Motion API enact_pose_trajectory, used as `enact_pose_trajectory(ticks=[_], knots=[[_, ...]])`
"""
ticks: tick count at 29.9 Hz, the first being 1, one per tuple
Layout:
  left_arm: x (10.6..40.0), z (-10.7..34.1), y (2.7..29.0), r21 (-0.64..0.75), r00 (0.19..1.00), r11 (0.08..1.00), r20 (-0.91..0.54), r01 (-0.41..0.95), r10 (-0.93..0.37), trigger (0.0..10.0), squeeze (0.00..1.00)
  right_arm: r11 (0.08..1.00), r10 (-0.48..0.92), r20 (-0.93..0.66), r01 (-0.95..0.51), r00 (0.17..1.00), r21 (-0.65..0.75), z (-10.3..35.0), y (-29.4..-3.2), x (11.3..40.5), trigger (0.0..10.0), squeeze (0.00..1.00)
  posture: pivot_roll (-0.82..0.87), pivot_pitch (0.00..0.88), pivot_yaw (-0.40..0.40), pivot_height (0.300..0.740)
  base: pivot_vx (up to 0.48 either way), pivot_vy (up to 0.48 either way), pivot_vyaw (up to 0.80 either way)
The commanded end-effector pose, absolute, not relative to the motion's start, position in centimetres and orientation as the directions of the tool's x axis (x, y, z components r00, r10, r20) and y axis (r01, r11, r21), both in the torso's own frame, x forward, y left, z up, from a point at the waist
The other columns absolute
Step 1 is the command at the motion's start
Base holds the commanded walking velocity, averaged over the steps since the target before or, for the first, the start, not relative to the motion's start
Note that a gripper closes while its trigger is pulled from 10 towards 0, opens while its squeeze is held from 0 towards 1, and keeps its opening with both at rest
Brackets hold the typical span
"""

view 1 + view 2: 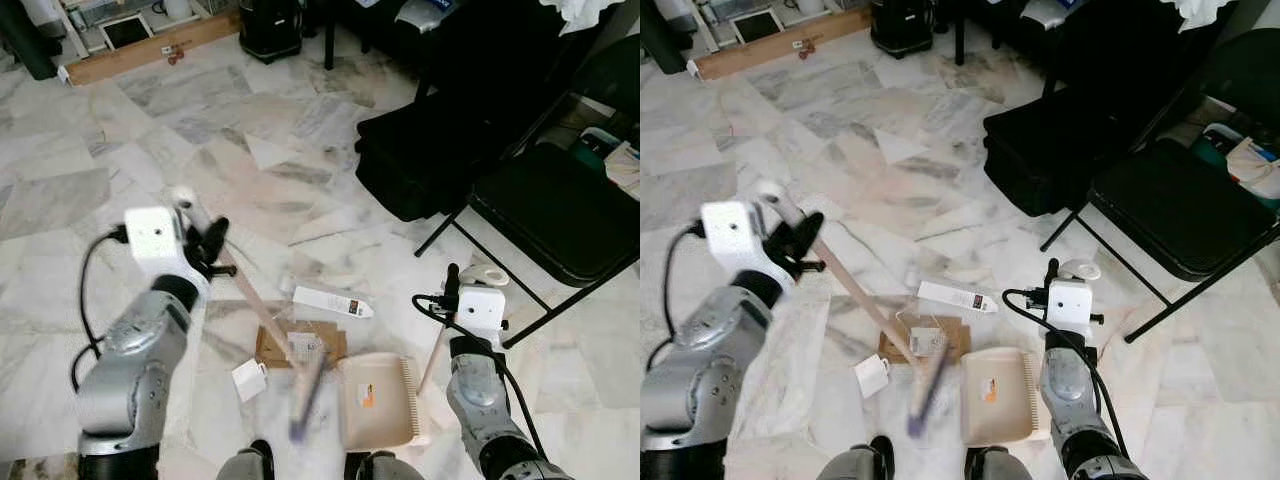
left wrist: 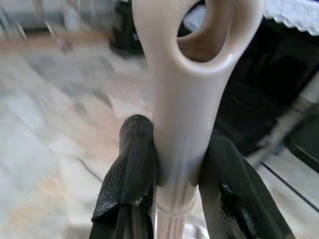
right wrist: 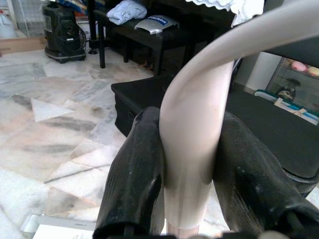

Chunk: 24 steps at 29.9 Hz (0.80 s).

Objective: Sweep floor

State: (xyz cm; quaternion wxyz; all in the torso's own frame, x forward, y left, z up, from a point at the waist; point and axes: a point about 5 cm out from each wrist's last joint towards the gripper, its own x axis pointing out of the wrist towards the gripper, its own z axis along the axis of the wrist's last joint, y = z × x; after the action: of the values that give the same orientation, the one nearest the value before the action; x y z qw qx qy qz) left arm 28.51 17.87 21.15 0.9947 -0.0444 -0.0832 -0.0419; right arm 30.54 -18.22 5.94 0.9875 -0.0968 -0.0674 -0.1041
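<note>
Gripping broom handle [image 1: 250, 295] in clenched left end effector [image 2: 179, 174], right end effector [image 3: 189, 169] clamping dustpan [image 1: 375, 400] handle, cardboard [image 1: 270, 345] beneath brush

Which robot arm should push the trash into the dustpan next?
Probably the left. Its claw holds the broom, whose bristles are by the brown cardboard beside the dustpan. The right claw holds the dustpan's handle.

I see the broom [image 1: 262, 312], cream-handled, slanting from its looped top at ten o'clock down to blurred bristles at six o'clock, near my feet. The cream dustpan [image 1: 377, 400] lies flat on the marble floor [image 1: 120, 180] just right of the bristles, toothed edge at three o'clock, its thin handle [image 1: 433, 360] rising toward my right claw.
</note>
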Motion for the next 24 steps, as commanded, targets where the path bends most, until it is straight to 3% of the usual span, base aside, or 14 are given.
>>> enact_pose_trajectory(ticks=[1, 14, 19, 24], knots=[[28.0, 22.8, 18.3, -0.021, 0.965, 0.997, 0.256, 0.068, -0.061, 10.0, 0.00, 0.955, -0.195, 0.042, 0.199, 0.980, -0.219, 3.8, -18.6, 29.5, 10.0, 0.00, 0.22, 0.235, -0.028, 0.740, 0.000, 0.000, 0.00], [28.0, 16.6, 17.4, 0.231, 0.982, 0.964, 0.100, 0.131, -0.158, 10.0, 0.00, 0.953, -0.197, 0.049, 0.203, 0.979, -0.223, 4.0, -18.8, 29.5, 10.0, 0.00, 0.20, 0.241, -0.034, 0.740, 0.000, 0.000, 0.00], [28.0, 14.6, 16.3, 0.188, 0.979, 0.962, 0.010, 0.199, -0.205, 10.0, 0.00, 0.950, -0.203, 0.051, 0.209, 0.978, -0.232, 4.0, -19.3, 29.4, 10.0, 0.00, 0.19, 0.254, -0.038, 0.740, 0.000, 0.000, 0.00], [28.2, 14.1, 15.3, 0.021, 0.978, 0.977, -0.008, 0.210, -0.210, 10.0, 0.00, 0.948, -0.205, 0.052, 0.211, 0.977, -0.238, 4.0, -19.5, 29.3, 10.0, 0.00, 0.18, 0.262, -0.041, 0.740, 0.000, 0.000, 0.00]])
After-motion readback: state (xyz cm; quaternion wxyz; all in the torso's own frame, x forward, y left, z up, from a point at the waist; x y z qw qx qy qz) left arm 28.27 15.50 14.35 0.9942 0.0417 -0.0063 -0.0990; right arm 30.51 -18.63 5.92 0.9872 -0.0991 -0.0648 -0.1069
